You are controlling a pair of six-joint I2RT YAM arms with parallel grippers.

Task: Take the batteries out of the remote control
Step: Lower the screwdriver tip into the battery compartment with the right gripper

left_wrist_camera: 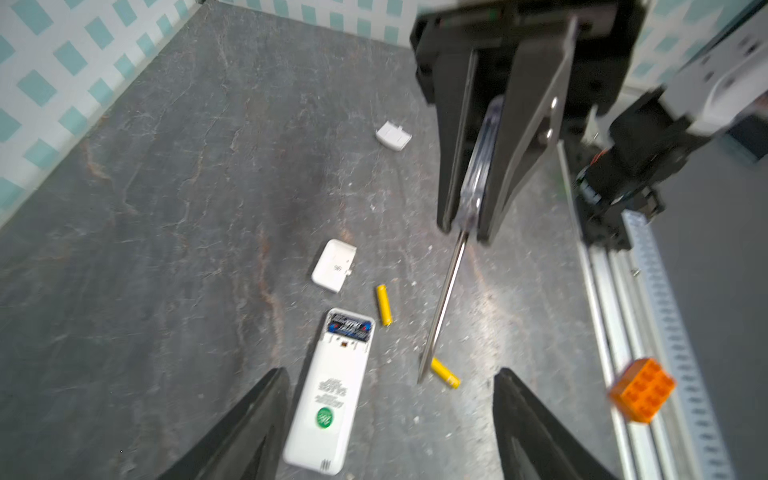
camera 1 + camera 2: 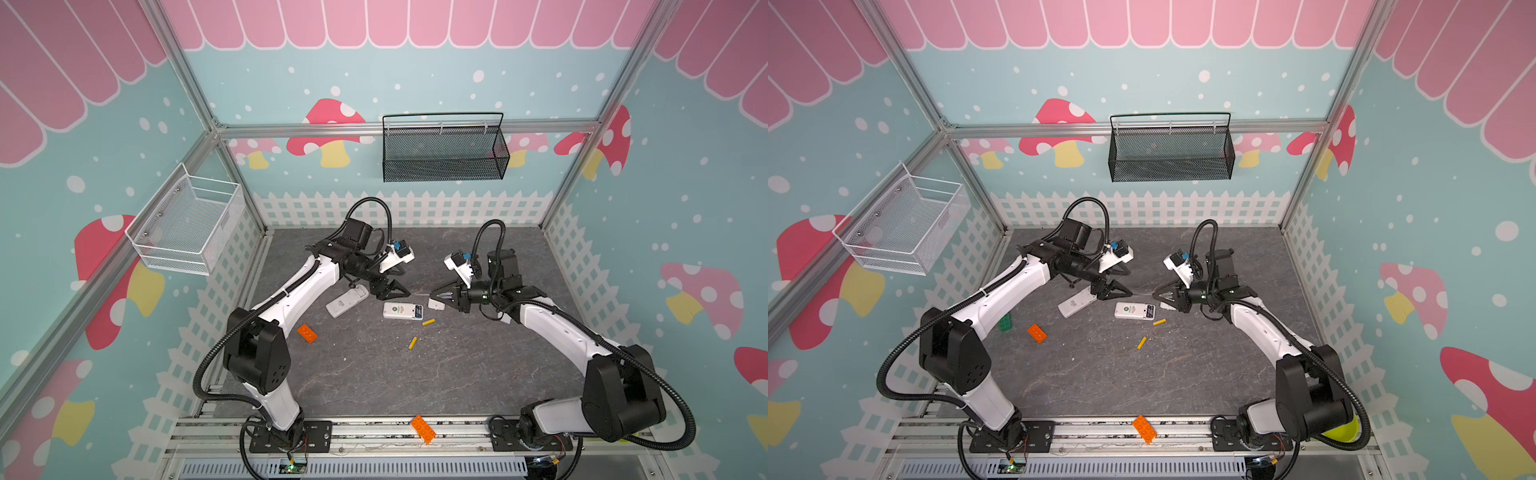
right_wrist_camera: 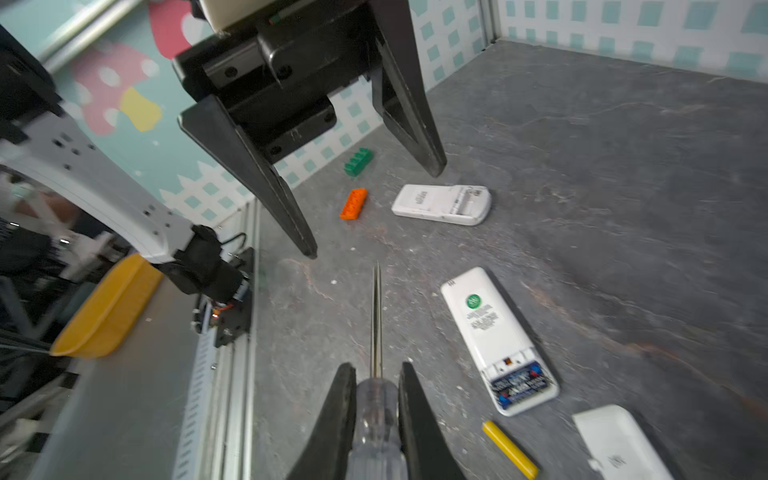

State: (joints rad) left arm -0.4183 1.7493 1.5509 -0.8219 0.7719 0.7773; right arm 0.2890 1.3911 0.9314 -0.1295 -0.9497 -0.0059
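left gripper [image 2: 395, 292]: jaws wide apart, holding nothing, hovering over the left end of the remote [image 2: 402, 311]. right gripper [image 3: 378, 370]: clamped on the screwdriver [image 3: 376, 415] handle, shaft pointing left. The remote lies back-up mid-desk [image 2: 374, 374] with its bay open at the right end; two black batteries [image 1: 348, 326] sit inside. Two yellow batteries are loose on the desk: one [image 2: 428, 322] just beside that end, the other [image 2: 412, 343] nearer. The white cover [image 1: 334, 266] lies just right of the remote.
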